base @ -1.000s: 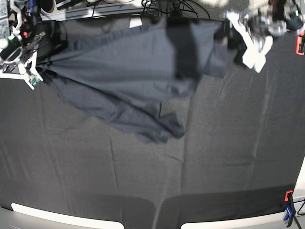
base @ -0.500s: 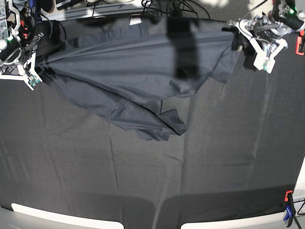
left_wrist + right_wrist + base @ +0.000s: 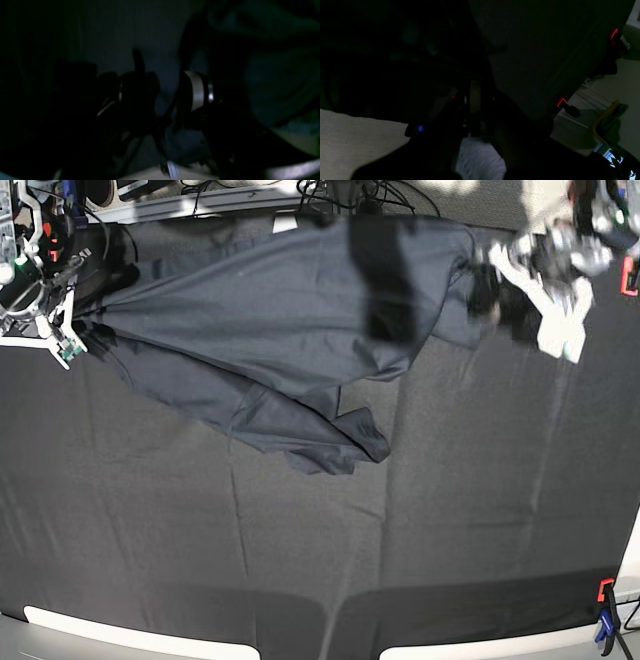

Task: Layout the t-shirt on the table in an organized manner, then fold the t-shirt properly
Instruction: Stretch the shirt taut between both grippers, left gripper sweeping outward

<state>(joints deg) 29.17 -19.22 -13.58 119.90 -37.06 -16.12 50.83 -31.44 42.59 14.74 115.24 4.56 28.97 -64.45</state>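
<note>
One shirt point(image 3: 270, 320) lies stretched across the far side of the bench point(image 3: 450, 510), a rumpled flap trailing toward the middle. Right pincer point(image 3: 62, 330) is clamped shut on its edge; left pincer point(image 3: 500, 285) stands with jaws apart at the opposite end.

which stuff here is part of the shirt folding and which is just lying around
Job: t-shirt, table, left tool, right tool.
Lying about: clamp at the table corner, cables behind the table.
</note>
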